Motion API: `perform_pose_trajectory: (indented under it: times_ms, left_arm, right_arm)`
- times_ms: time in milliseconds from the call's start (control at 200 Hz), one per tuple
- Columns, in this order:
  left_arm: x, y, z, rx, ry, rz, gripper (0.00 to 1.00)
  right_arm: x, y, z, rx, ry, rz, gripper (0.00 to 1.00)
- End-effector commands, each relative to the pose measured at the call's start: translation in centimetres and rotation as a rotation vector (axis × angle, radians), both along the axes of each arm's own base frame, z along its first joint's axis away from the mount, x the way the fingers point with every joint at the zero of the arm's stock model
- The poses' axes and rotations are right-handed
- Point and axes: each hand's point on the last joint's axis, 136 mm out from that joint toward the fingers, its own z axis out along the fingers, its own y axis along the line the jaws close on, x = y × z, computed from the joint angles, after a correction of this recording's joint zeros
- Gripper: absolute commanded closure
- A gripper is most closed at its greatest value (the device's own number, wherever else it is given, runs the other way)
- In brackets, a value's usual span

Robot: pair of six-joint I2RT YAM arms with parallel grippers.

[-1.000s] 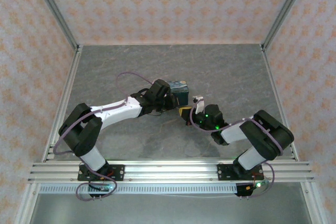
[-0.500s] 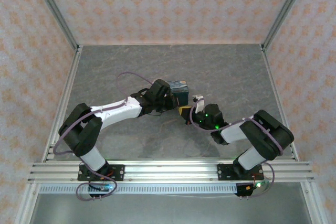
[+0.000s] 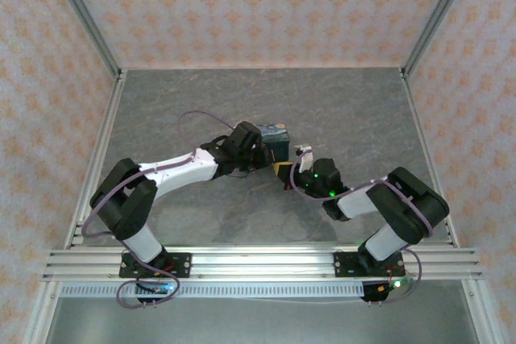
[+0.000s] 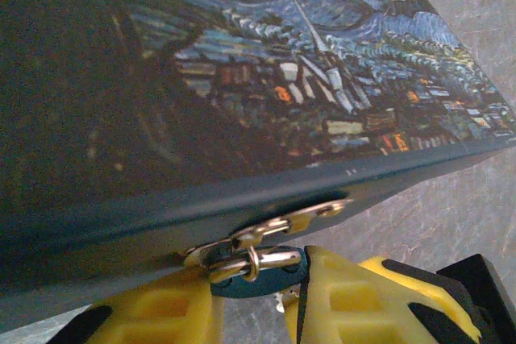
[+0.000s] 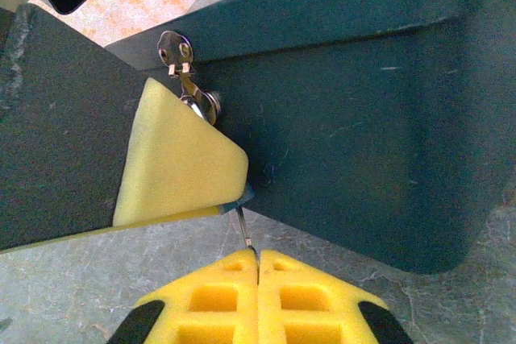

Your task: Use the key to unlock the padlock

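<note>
Right gripper (image 5: 258, 257) has its yellow fingers pressed together on the key (image 5: 243, 230). Only the thin silvery blade shows in the right wrist view, sticking out from the seam between the fingertips. The blade points away from the gripper, and its tip reaches a small bluish sliver at the lower corner of a pale yellow pad (image 5: 173, 163). Whether the tip has entered anything there cannot be told.

Left gripper (image 4: 258, 275) is closed around the padlock (image 4: 246, 286), with one yellow finger on each side of its dark bluish body. The fingers cover most of the body. A silvery ring just above it is hooked into the clasp (image 4: 278, 227) on the front wall of the tin (image 4: 282, 78), right under the edge of the lid. The lid is painted with a starry night over a village and is shut.

From above, the tin sits near the middle of the grey table (image 3: 347, 110). The left arm reaches in from the near left and the right arm from the near right. Both grippers meet at the middle of the tin's near side, almost touching each other.
</note>
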Motion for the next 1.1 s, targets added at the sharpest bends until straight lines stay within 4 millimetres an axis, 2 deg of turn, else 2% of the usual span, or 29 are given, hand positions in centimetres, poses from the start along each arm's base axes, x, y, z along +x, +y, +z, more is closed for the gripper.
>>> perform_pose_trajectory:
  times_ms: [0, 235, 1096]
  left_arm:
    - [1.0, -0.5, 3.1, -0.061, -0.062, 0.011, 0.74]
    - [0.9, -0.5, 3.0, -0.064, -0.059, 0.012, 0.74]
    - [0.9, -0.7, 2.9, -0.063, -0.055, 0.006, 0.74]
  right_arm:
    - [0.8, 0.6, 1.5, 0.021, -0.064, -0.001, 1.0]
    - [1.1, 0.7, 2.0, 0.028, -0.076, -0.007, 1.0]
    - [2.8, 1.2, 0.6, -0.047, -0.103, -0.024, 1.0]
